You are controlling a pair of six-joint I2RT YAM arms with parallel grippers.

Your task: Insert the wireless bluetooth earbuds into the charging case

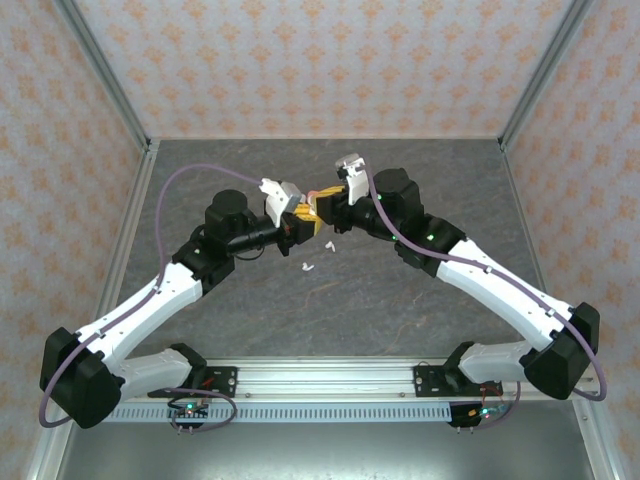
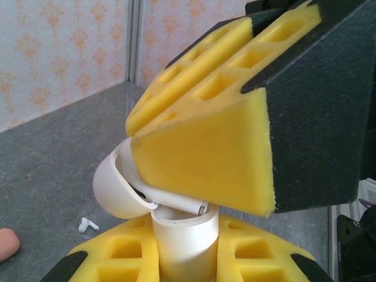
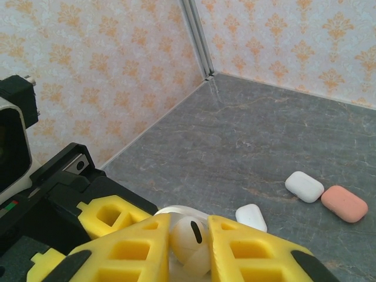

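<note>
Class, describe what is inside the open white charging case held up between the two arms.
The right gripper holds a white earbud at the charging case mouth. Its yellow jaws cover the opening, so whether anything already sits inside cannot be seen.

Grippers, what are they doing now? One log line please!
left gripper: shut on charging case | right gripper: shut on earbud | table: loose earbud

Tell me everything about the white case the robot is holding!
The case is smooth, shiny white plastic, rounded like a pebble. Its body is pinched between the left gripper's yellow foam fingers. Its lid is swung open to one side on a hinge. The right gripper leans over its open top with an earbud.
</note>
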